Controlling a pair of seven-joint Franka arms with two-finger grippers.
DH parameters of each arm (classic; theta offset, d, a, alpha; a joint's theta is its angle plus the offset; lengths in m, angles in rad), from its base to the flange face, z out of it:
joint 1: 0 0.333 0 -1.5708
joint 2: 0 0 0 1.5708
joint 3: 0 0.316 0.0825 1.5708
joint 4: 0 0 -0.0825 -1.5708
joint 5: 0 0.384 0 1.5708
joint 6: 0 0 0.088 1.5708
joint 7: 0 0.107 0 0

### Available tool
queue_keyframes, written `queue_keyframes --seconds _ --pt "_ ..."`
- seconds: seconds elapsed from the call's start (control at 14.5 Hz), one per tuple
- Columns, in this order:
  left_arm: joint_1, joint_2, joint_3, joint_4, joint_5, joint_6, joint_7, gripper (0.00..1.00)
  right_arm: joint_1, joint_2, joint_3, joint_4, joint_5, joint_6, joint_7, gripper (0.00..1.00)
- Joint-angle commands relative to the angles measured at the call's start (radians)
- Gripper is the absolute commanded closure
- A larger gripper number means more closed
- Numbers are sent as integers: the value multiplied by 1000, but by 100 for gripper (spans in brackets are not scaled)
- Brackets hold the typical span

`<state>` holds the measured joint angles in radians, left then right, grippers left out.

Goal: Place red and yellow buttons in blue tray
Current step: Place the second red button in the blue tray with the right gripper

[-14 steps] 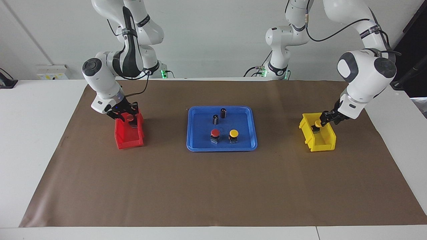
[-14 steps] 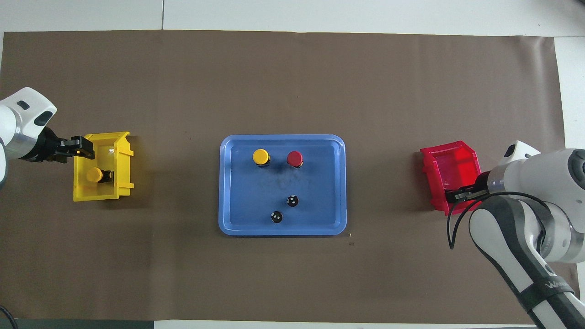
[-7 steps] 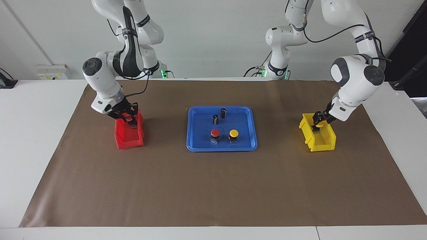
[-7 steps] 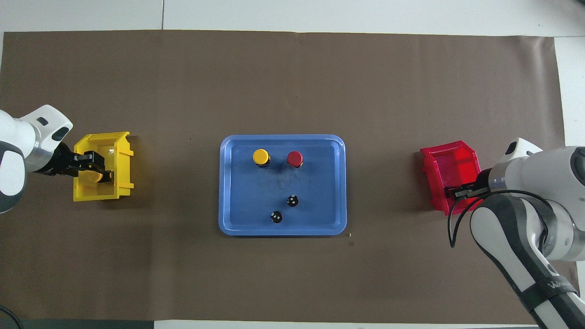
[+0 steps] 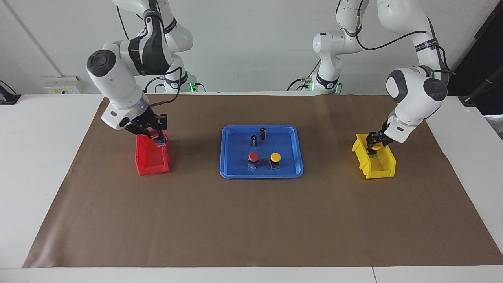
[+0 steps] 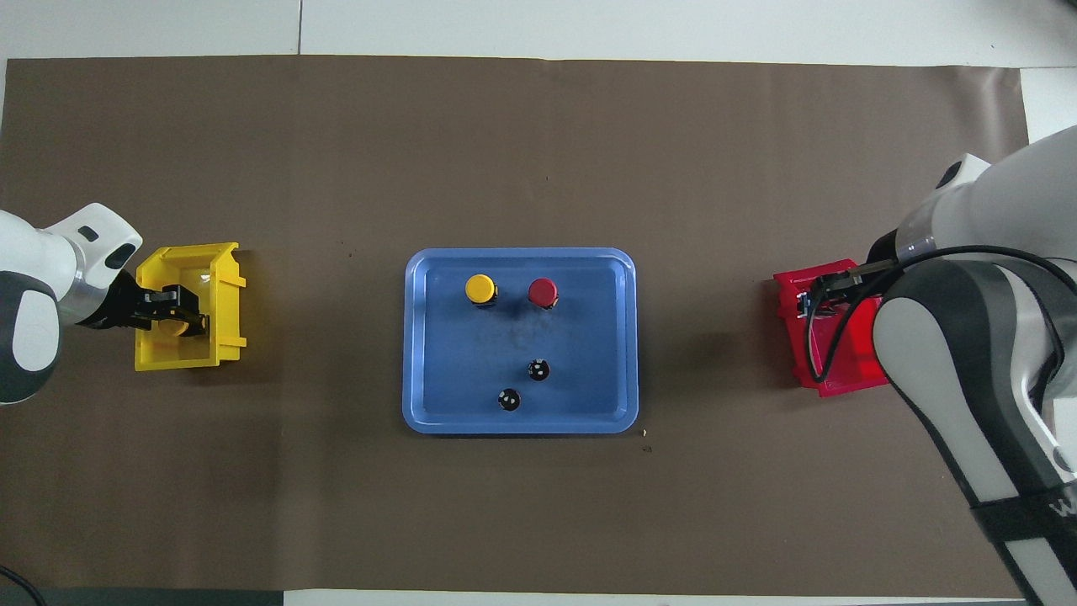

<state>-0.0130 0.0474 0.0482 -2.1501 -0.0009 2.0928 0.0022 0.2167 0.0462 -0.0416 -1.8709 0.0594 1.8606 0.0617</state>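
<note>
The blue tray lies mid-table and holds one red button and one yellow button. My right gripper is over the red bin's end farther from the robots, shut on a second red button and holding it just above the rim. My left gripper is down inside the yellow bin, its fingers still open around a second yellow button.
The red bin stands toward the right arm's end, the yellow bin toward the left arm's end. Two dark cylinders stand in the tray's half nearer the robots. Brown paper covers the table.
My right gripper has risen out of the red bin with the red button. My left gripper has moved down into the yellow bin and is still open around the yellow button.
</note>
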Motion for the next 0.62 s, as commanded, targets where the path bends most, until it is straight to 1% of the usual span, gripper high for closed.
queue_keyframes --seconds 0.0,0.07,0.21,0.28,0.35,0.41,0.48,0.55 --pt "4 -24 -4 -48 16 58 -1 35 172 95 3 70 3 121 302 78" --pt "2 -26 -4 -56 16 70 -1 37 215 127 3 78 5 171 384 78" --pt "7 -20 -4 -59 15 75 -1 39 282 184 3 91 2 213 481 78" --pt "7 -18 -4 -59 15 76 -2 41 289 213 3 90 0 235 490 77" --pt "7 -15 -4 -59 16 75 -2 46 291 230 3 85 -3 253 492 77" --pt "7 -15 -4 -57 16 73 -1 58 291 247 3 84 -6 268 492 76" --pt "7 -15 -4 -50 15 63 -2 75 290 262 3 82 -9 279 492 76" --pt "7 -14 -4 -47 15 61 -2 90 288 276 3 81 -10 291 492 76"
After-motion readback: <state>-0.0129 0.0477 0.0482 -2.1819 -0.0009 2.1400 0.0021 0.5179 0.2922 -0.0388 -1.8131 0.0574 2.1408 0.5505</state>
